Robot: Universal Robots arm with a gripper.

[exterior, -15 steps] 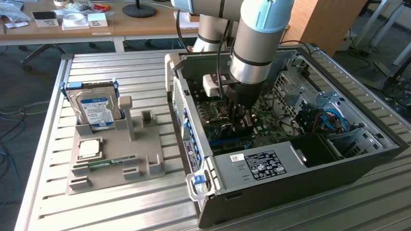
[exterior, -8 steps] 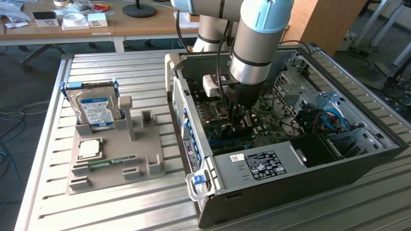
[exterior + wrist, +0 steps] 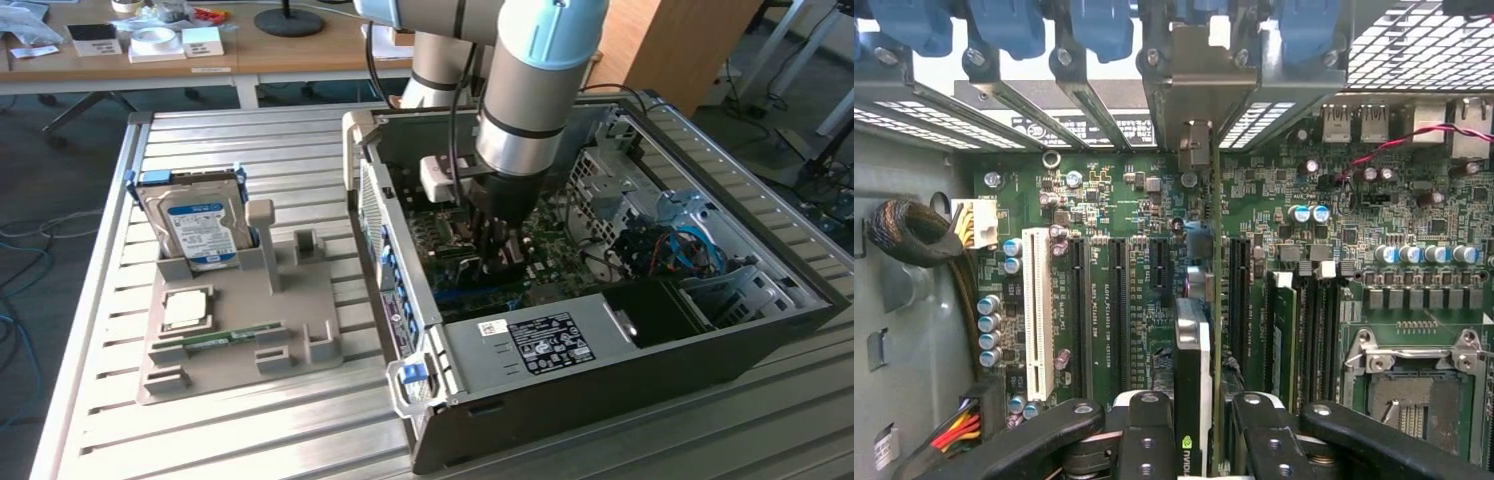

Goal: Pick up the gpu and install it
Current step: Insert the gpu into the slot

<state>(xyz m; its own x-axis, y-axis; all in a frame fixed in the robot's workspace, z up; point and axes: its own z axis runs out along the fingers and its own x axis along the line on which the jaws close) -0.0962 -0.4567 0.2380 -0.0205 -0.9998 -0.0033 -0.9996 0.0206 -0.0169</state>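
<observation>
The gpu shows edge-on in the wrist view as a thin card with a dark face. Its pale metal bracket points toward the case's rear slot openings. My gripper is shut on the gpu, with one black finger on each side of the card. The card hangs upright just above the green motherboard, in line with the black expansion slots. Whether it touches a slot I cannot tell. In the exterior view the arm reaches down into the open computer case, with the gripper low over the board.
On the table at the exterior view's left, a grey holder carries a blue-labelled hard drive, a CPU and a RAM stick. Inside the case are a power supply, blue cables, a white slot and a sleeved cable bundle.
</observation>
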